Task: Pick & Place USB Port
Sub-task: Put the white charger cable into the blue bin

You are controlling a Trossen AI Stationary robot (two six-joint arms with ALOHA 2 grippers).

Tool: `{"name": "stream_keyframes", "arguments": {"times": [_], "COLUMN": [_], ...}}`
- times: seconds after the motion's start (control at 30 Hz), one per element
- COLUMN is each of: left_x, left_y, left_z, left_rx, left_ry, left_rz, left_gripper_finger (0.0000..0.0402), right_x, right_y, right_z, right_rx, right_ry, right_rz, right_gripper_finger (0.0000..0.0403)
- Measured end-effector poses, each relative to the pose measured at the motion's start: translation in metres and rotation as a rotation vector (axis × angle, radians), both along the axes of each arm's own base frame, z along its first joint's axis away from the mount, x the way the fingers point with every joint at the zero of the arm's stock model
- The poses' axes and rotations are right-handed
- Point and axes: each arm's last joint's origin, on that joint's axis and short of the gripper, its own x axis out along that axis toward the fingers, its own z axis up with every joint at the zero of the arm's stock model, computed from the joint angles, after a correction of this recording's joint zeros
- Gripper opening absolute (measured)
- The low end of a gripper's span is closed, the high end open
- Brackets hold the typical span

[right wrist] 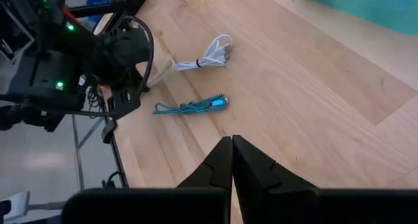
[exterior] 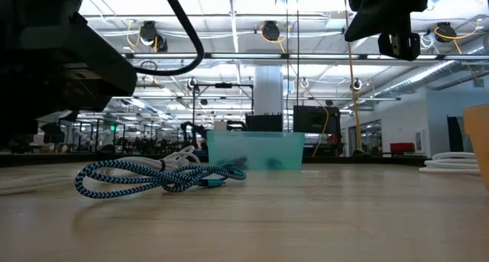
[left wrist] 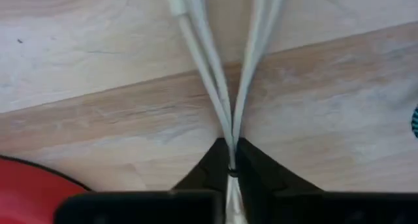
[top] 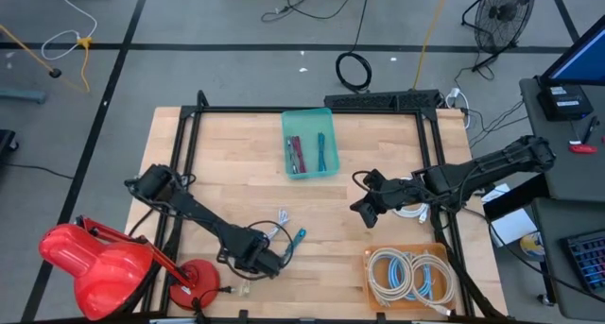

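Three loose cables on the table (top: 236, 163): one white cable (left wrist: 222, 87) and one teal braided cable (exterior: 153, 176), near 6 o'clock, just beside each other, and another white cable, coiled, under the right arm. White cable near 6 o'clock pinched between the closed fingers of the left pincer (left wrist: 232, 175). Light, soft and limp, probably dangling when lifted; best taken at the bundled middle. One teal bin (top: 309, 143) at 12 o'clock. Right pincer (right wrist: 232, 152) closed on nothing, hovering near 3 o'clock.

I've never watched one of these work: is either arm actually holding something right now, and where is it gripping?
The left gripper pinches a white cable where its strands run together. The right gripper is shut on nothing.
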Motion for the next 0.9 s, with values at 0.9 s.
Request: {"name": "stream_keyframes", "arguments": {"times": [0.9], "left_x": [-0.004], "left_y": [0.176], "left_z": [0.161], "left_rx": [0.383], "left_ry": [-0.716], "left_rz": [0.121], "left_gripper_finger": [0.0001], "right_x": [0.000], "right_y": [0.000], "right_z": [0.000], "right_rx": [0.002], "right_ry": [0.001], "right_rz": [-0.002], "right_gripper_finger": [0.0000]}}
